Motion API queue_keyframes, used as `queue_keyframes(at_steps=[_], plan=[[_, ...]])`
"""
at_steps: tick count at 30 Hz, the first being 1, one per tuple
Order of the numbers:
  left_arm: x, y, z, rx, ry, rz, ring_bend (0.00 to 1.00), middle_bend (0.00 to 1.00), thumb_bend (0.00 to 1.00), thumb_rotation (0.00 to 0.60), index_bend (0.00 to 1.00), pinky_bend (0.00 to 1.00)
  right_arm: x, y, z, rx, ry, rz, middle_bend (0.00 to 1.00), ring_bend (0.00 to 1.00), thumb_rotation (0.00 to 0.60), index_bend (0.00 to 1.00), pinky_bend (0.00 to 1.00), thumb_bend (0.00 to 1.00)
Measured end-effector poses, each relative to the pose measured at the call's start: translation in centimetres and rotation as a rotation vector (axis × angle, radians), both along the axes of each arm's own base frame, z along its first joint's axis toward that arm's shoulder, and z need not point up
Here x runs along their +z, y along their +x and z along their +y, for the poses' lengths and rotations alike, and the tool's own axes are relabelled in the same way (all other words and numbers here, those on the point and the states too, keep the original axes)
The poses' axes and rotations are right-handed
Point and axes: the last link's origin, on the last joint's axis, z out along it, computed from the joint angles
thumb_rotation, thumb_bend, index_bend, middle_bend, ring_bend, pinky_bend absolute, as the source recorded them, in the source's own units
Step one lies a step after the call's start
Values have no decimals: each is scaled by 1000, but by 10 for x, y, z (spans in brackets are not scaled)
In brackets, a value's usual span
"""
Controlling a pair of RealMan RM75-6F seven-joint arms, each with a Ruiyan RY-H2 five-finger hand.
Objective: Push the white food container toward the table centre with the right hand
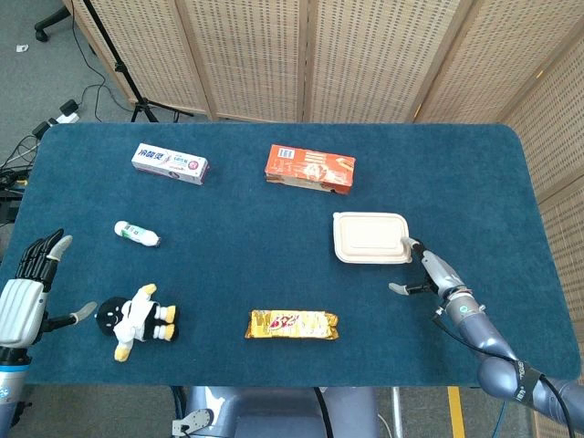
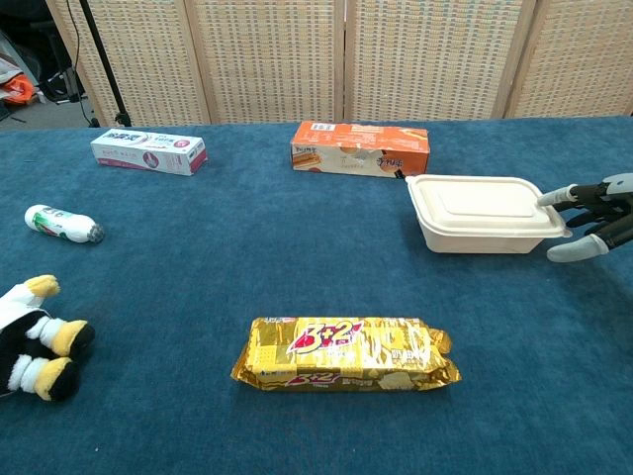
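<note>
White food container sits lid-on, right of the table's middle, a little nearer the right edge than the left, flat on the blue cloth. Your right hand is at its right end: fingertips touch the container's rim at the near right corner, fingers extended and apart, thumb held out below, nothing gripped. The forearm runs off toward the near right corner of the table.

Your left hand hovers at the near left edge, fingers spread upward, holding nothing; only the head view shows it.

Other items noted:
- Orange biscuit box just beyond the container, toward the far edge, not touching it.
- Toothpaste box toward the far left corner.
- Small white bottle lying on its side near the left edge.
- Penguin plush toy near the near left corner, just beside your left hand.
- Yellow snack packet at the near edge, about midway along it, well apart from the container.
</note>
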Motion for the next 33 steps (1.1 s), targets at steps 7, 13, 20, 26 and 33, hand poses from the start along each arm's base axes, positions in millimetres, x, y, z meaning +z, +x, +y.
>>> queue_keyframes(at_steps=[7,13,20,26,33], plan=[[-1,0,1,-1,-8,-1,0,0,101,600,0,28,-7,8,4,12,17,-12,0,0,600,21,42,260],[0,0,0,-2,-9,-7,0,0,101,600,0,28,-10,17,10,27,21,-18,0,0,600,21,42,260],[1,-1,1,-2,-8,-14,0,0,101,600,0,28,-12,24,11,38,24,-12,0,0,600,21,42,260],[0,0,1,-4,-17,-8,0,0,101,600,0,28,-14,31,7,52,30,-12,0,0,600,21,42,260],[-2,1,0,-4,-19,-4,0,0,101,600,0,28,-18,35,0,59,42,-5,0,0,600,21,42,260]])
